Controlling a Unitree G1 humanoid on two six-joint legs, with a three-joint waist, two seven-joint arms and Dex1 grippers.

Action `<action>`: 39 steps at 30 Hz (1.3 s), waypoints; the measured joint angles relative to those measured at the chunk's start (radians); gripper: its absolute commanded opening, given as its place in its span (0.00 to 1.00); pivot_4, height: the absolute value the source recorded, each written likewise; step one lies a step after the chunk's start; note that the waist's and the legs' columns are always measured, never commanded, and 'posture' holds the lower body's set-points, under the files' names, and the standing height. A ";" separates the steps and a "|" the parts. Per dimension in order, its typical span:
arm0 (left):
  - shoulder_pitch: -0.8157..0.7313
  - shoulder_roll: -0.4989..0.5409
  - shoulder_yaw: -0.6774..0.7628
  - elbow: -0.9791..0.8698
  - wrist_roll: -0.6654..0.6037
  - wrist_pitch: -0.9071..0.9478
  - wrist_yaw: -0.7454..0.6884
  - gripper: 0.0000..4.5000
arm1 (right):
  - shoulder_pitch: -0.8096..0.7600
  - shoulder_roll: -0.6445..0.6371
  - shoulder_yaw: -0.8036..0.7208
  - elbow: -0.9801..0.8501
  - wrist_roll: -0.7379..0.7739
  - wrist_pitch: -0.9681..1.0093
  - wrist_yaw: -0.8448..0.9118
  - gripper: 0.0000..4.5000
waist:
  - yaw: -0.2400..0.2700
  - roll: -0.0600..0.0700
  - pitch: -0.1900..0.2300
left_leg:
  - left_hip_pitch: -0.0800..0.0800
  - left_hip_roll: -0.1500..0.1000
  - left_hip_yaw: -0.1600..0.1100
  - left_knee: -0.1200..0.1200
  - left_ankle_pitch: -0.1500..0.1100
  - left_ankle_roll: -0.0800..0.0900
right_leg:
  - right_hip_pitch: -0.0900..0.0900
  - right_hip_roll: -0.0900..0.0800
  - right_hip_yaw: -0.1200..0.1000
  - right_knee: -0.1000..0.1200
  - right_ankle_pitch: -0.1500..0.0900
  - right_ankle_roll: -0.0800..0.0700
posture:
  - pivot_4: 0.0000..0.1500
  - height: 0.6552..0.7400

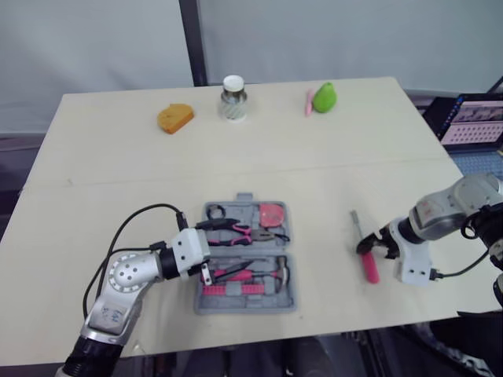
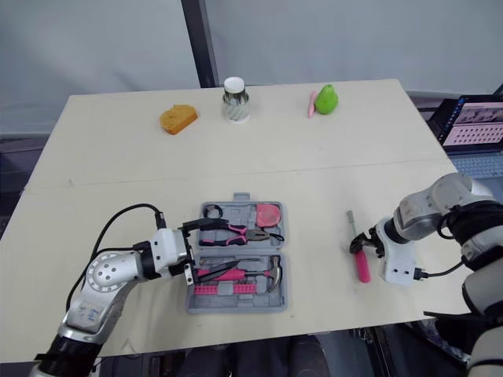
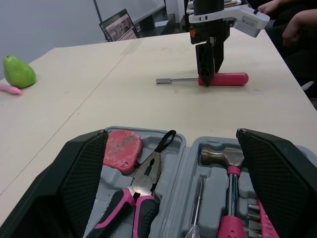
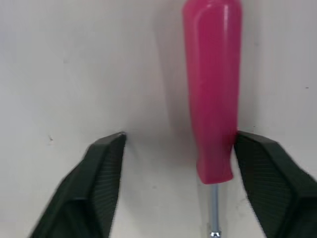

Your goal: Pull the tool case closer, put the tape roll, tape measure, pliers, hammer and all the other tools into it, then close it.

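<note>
Tool case [image 1: 287, 303] holds one hammer [image 3: 223, 157], one pliers [image 3: 143, 181]; left gripper [image 1: 209, 250] spread, empty; right gripper [image 4: 179, 138] spread astride one screwdriver [image 4: 212, 89].

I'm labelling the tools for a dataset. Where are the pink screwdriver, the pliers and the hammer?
pink screwdriver [image 1: 370, 269]: left eye view, on the middle of its handle.
pliers [image 3: 143, 182]: left wrist view, on the metal head.
hammer [image 3: 221, 156]: left wrist view, on the steel head.

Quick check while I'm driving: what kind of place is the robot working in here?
Probably a robotics lab or test room rather than a real workshop: a bare pale table set against a plain grey backdrop, a laptop open just past its right side, and stray props like a green pear.
</note>
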 measured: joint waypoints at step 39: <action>0.035 -0.014 -0.027 -0.033 0.006 0.022 0.030 1.00 | 0.562 -0.034 -0.573 -0.734 1.473 2.293 0.943 0.09 | 0.060 0.002 0.001 | -0.002 -0.001 -0.004 0.005 0.000 0.001 | 0.003 0.000 -0.002 0.000 0.000 0.000 | 1.00 1.00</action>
